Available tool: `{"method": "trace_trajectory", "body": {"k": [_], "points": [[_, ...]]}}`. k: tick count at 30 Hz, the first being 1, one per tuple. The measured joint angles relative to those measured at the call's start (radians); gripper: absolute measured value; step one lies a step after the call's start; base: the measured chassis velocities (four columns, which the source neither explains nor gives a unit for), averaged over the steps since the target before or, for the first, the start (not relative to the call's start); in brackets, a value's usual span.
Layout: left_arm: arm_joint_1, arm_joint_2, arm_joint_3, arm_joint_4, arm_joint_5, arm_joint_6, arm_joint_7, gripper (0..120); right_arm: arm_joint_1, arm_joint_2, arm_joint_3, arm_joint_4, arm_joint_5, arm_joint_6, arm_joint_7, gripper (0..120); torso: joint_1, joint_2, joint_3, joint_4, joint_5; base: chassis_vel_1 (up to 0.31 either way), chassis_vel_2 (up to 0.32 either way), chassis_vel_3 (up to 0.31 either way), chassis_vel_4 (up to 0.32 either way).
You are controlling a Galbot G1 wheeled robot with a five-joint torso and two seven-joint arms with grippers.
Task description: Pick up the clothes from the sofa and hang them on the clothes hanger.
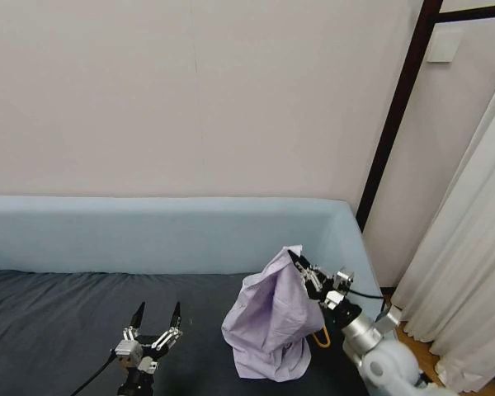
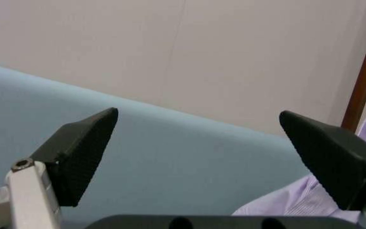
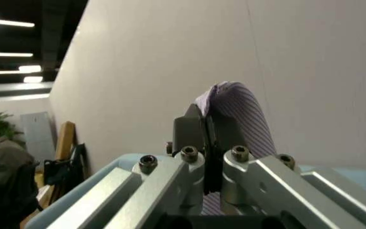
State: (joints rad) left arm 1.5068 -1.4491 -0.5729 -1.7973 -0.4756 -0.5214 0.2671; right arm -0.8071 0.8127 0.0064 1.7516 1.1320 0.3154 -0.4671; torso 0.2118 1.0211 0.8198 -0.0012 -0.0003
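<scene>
Right hand (image 1: 295, 261) pinches shirt (image 1: 268, 323); left hand (image 1: 157, 313) spread.

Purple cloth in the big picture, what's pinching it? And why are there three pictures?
That's a robot with two arms. The big picture comes from a camera on its head; the other two come from cameras on its wrists. Its right gripper has its fingers shut on the top of some purple clothing, holding it up over the blue sofa and its dark seat. Its left gripper hovers over the seat, fingers open and empty.
</scene>
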Motion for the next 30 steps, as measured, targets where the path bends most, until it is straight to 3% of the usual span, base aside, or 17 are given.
{"method": "trace_trajectory", "body": {"k": [7, 17, 24, 29, 30], "points": [[-0.013, -0.007, 0.005, 0.001, -0.003, -0.002, -0.004, 100, 0.287, -0.079, -0.086, -0.036, 0.132, -0.024, -0.038, 0, 0.0, 0.0, 0.0, 0.0, 0.0004, 0.0, 0.0, 0.0, 0.0], [-0.017, -0.013, 0.021, -0.031, -0.057, -0.005, -0.009, 100, 0.591, -0.104, -0.202, -0.057, 0.25, -0.051, -0.105, 0, 0.0, 0.0, 0.0, 0.0002, 0.0, 0.0, 0.0, 0.0, 0.0], [-0.052, 0.009, 0.052, -0.06, -0.127, -0.011, -0.047, 100, 0.612, -0.107, -0.234, -0.003, 0.268, -0.069, -0.14, 0, 0.0, 0.0, 0.0, 0.0002, -0.0001, 0.0, 0.0, 0.0, 0.0], [-0.135, 0.124, 0.067, -0.017, -0.14, 0.025, 0.162, 100, 0.533, -0.115, -0.233, 0.004, 0.215, -0.071, -0.168, 0, 0.0, 0.0, 0.0, -0.0002, 0.0002, 0.0, 0.0, 0.0, 0.0], [-0.135, 0.124, 0.067, -0.017, -0.14, 0.025, 0.162, 100, 0.533, -0.115, -0.233, 0.004, 0.215, -0.071, -0.168, 0, 0.0, 0.0, 0.0, -0.0002, 0.0002, 0.0, 0.0, 0.0, 0.0]]}}
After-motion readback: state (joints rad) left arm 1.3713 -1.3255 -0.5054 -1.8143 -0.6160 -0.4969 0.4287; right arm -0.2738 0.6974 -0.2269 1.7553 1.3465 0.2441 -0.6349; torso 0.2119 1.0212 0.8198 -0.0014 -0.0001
